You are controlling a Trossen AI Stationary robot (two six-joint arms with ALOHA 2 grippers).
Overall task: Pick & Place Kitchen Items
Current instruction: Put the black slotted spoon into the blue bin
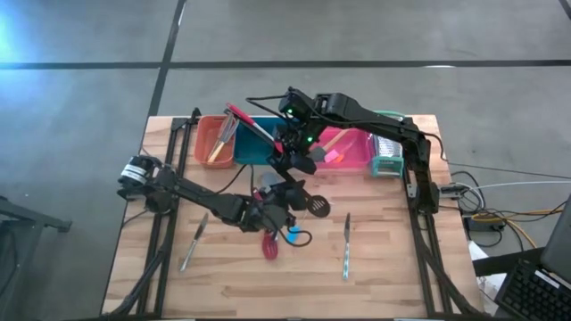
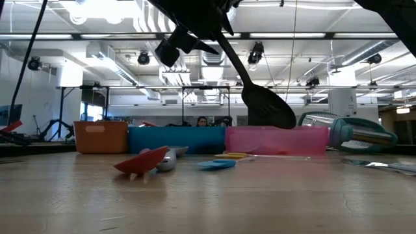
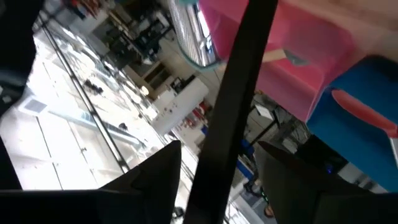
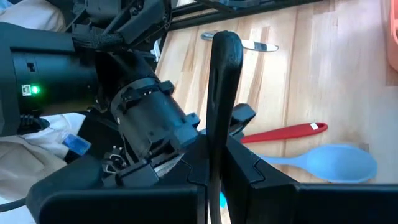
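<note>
A black slotted spoon [image 2: 266, 107] hangs above the middle of the table, its head [image 1: 314, 205] lowest. My right gripper [image 4: 216, 155], reaching in from the far right, is shut on its handle. My left gripper [image 3: 221, 168] comes from the table's left and is open. Its two fingers stand on either side of the same handle [image 3: 233, 118], with a gap on each side. On the table below lie a red spatula [image 4: 286, 132] and a light blue spoon [image 4: 336, 163]. My right gripper pinches the black spoon's handle [image 4: 217, 134] between its two fingers, slanting down from the table's far right. The handle runs on past the fingertips, roughly in line with them. The spoon is lifted clear of the table and tilted, head down [image 2: 266, 107].
Along the far edge stand an orange tray [image 1: 214, 138] holding utensils, a teal tray [image 1: 254, 152], a pink tray [image 1: 357, 143] and a metal grater [image 1: 388, 156]. Two knives [image 1: 194, 241] [image 1: 346, 245] lie toward the near edge, with the red spatula and the light blue spoon between them.
</note>
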